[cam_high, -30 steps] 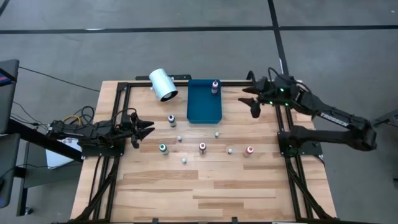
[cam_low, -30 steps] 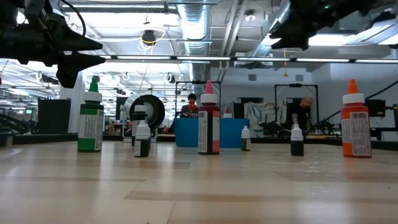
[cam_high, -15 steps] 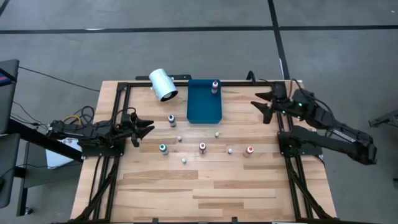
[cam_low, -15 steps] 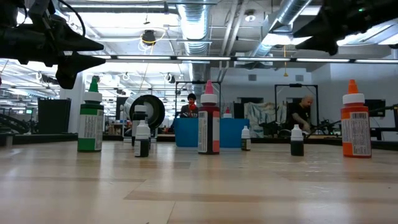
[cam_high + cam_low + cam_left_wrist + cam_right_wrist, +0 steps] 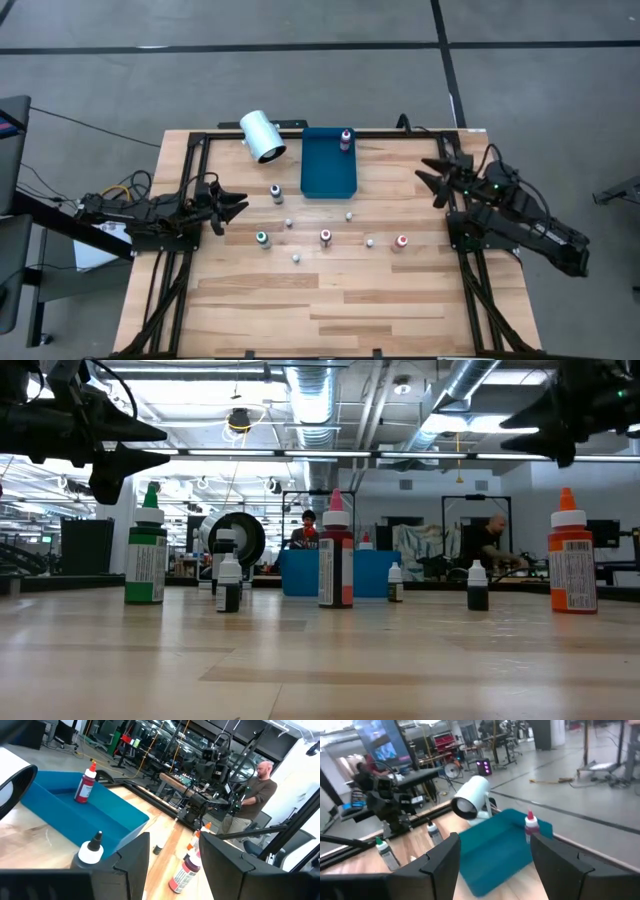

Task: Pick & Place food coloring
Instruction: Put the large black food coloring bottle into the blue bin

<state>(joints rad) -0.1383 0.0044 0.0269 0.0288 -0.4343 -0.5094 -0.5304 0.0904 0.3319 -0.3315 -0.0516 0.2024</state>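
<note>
Retracted from a spot to the right of the tray, the right gripper (image 5: 437, 177) now hangs over the table's right edge, fingers spread and empty; nothing else has shifted. Left gripper (image 5: 232, 208) hovers at the left edge, just beside the dark-capped bottle, its fingers parted with nothing between them.

Nearest row, seen from above: a tiny white bottle (image 5: 296, 257) stands closest to the front edge. Behind it stand the green-topped bottle (image 5: 262, 238), the pink-topped bottle (image 5: 325, 236), a second tiny white bottle (image 5: 369, 241) and the red-topped bottle (image 5: 402, 241), all upright and apart from one another.

Middle ground: two more tiny white bottles (image 5: 289, 223) (image 5: 349, 215) stand short of the tray, and the dark-capped bottle (image 5: 276, 191) stands left of it.

Far ground: the blue tray (image 5: 326, 172) lies near the back edge with one pink-topped bottle (image 5: 346, 138) upright in its far right corner. A white cylinder (image 5: 262, 136) lies on its side just left of the tray. Beyond the table (image 5: 350, 300), a person (image 5: 255, 795) stands in the room.
</note>
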